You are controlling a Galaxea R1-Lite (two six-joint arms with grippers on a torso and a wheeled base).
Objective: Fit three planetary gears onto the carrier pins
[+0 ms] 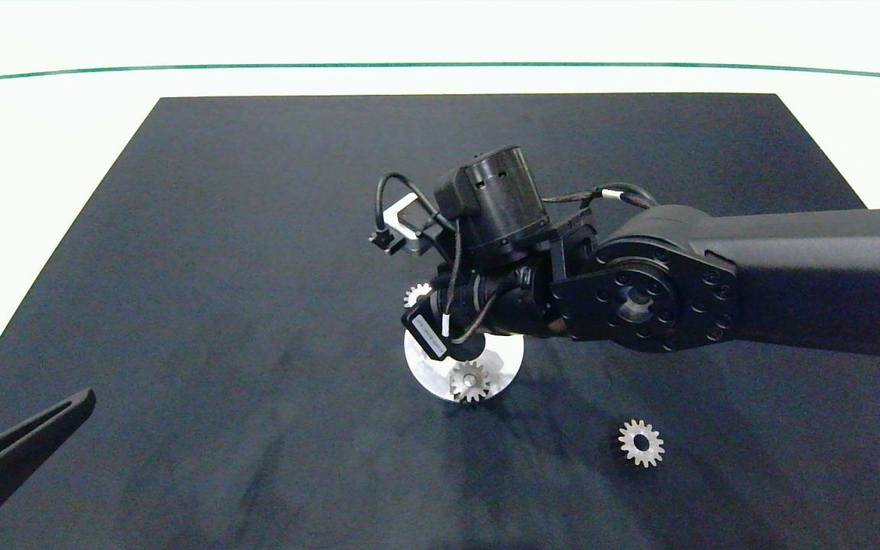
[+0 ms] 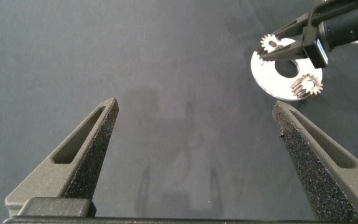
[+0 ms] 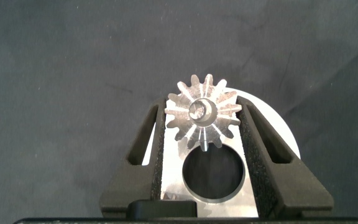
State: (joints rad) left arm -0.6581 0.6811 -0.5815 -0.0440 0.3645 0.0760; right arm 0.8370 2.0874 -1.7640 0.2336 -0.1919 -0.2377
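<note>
My right gripper [image 3: 202, 111] is shut on a silvery planetary gear [image 3: 202, 118], [image 1: 415, 294], holding it over the far rim of the white disc [image 3: 278, 134], [image 1: 507, 355]. Something pale shows in that gear's centre hole; I cannot tell whether a pin is in it. A second gear [image 1: 470, 381], [image 2: 307, 84] sits on the carrier pin at the disc's near edge. The third gear [image 1: 641, 442] lies flat on the mat to the right of the disc. The other pins are hidden under the right wrist. My left gripper [image 2: 196, 106], [image 1: 20, 443] hangs open and empty at the near left.
A black mat [image 1: 257, 267] covers the white table, and the disc lies near its middle. The right arm [image 1: 753, 283] spans the mat's right half at mid height. A green line [image 1: 440, 65] runs along the table's far side.
</note>
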